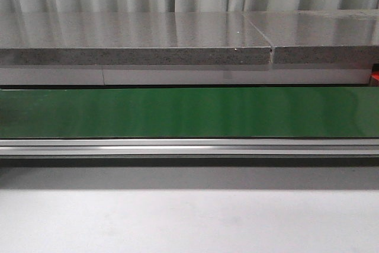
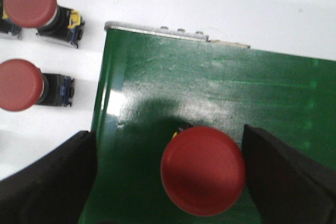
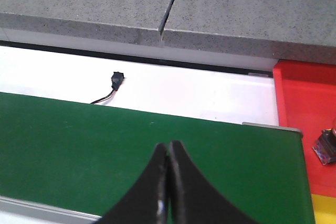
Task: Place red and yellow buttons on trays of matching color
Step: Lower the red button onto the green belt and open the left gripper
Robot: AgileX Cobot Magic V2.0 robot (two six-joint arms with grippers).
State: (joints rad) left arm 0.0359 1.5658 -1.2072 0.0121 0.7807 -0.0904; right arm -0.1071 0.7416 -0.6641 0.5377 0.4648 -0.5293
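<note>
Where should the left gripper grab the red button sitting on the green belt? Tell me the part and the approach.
Grip the red button by the rim of its round mushroom cap, coming straight down from above. The left gripper is open with a finger on each side of the cap, which faces up on the green belt, so closing would probably pinch its widest part. The body below is hidden.
</note>
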